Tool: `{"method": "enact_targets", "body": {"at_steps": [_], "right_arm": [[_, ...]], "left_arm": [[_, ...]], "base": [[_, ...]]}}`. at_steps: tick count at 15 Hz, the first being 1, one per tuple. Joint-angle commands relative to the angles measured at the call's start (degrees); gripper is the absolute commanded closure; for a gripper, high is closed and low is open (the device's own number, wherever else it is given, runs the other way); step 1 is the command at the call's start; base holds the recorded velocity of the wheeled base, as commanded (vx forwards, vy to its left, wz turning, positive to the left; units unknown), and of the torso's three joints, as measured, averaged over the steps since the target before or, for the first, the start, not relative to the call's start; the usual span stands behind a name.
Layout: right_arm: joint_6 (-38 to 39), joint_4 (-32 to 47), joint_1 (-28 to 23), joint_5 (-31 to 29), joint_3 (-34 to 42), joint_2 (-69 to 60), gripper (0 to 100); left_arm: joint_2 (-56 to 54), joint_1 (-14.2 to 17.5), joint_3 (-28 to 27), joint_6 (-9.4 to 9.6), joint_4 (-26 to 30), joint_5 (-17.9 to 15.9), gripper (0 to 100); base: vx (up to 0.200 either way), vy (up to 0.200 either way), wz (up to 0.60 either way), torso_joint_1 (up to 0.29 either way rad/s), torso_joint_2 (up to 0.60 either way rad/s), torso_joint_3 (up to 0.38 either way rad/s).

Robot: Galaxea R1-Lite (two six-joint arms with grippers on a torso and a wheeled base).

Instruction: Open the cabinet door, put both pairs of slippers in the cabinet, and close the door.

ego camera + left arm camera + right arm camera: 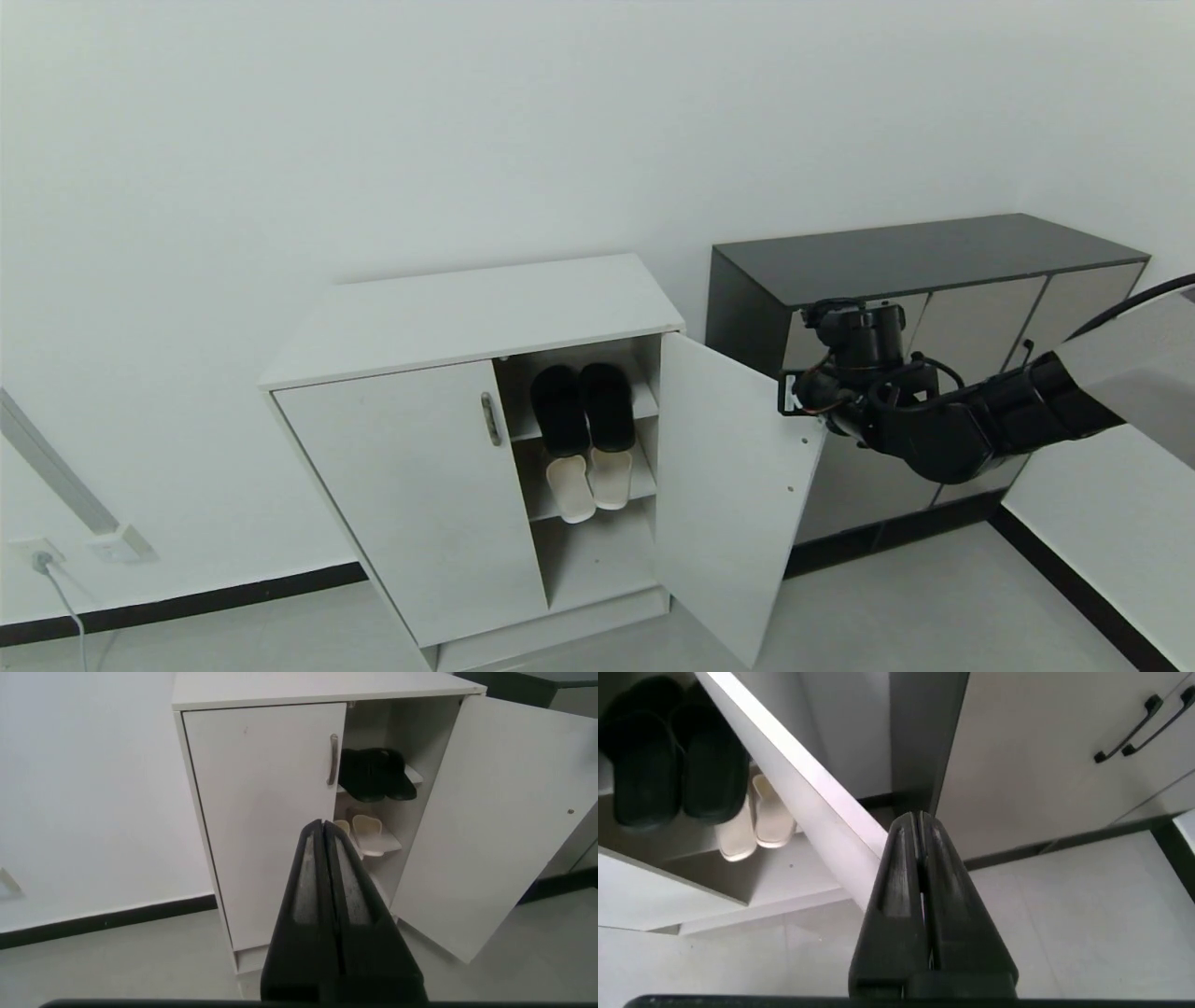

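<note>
The white cabinet (467, 317) stands against the wall with its left door (420, 495) closed and its right door (738, 485) swung open. Inside, a black pair of slippers (583, 406) lies on the upper shelf and a cream pair (588, 481) on the shelf below. My right gripper (789, 397) is shut with nothing in it, at the open door's outer edge; in the right wrist view its tips (920, 819) meet the door (813, 793). My left gripper (323, 826) is shut and empty, held back from the cabinet front, facing the closed door's handle (333, 759).
A dark-topped sideboard (924, 252) with grey doors stands right of the cabinet, just behind my right arm. A white wall (1111, 495) runs along the right edge. A wall socket with a cable (37, 560) is low on the left. Bare floor (887, 616) lies in front.
</note>
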Motion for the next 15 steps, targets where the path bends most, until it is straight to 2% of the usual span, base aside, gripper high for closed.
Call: {"method": "enact_targets", "body": {"at_steps": [1, 5, 8, 15], "right_arm": [[0.0, 0.1, 0.1, 0.0, 0.0, 0.2, 100], [0.0, 0.0, 0.9, 0.0, 1.6, -0.4, 100], [0.1, -0.1, 3.8, 0.0, 3.9, -2.3, 100], [1.5, -1.1, 17.5, -0.4, 11.3, -10.7, 100]], "left_arm": [[0.1, 0.0, 0.0, -0.1, 0.0, 0.0, 100], [0.1, 0.0, 0.0, -0.01, 0.0, 0.0, 100], [0.1, -0.1, 0.0, -0.01, 0.0, 0.0, 100], [0.1, 0.0, 0.0, -0.1, 0.0, 0.0, 100]], "base": [[0.0, 0.0, 0.0, 0.0, 0.0, 0.0], [0.0, 0.0, 0.0, 0.0, 0.0, 0.0], [0.0, 0.0, 0.0, 0.0, 0.0, 0.0], [0.0, 0.0, 0.0, 0.0, 0.0, 0.0]]}}
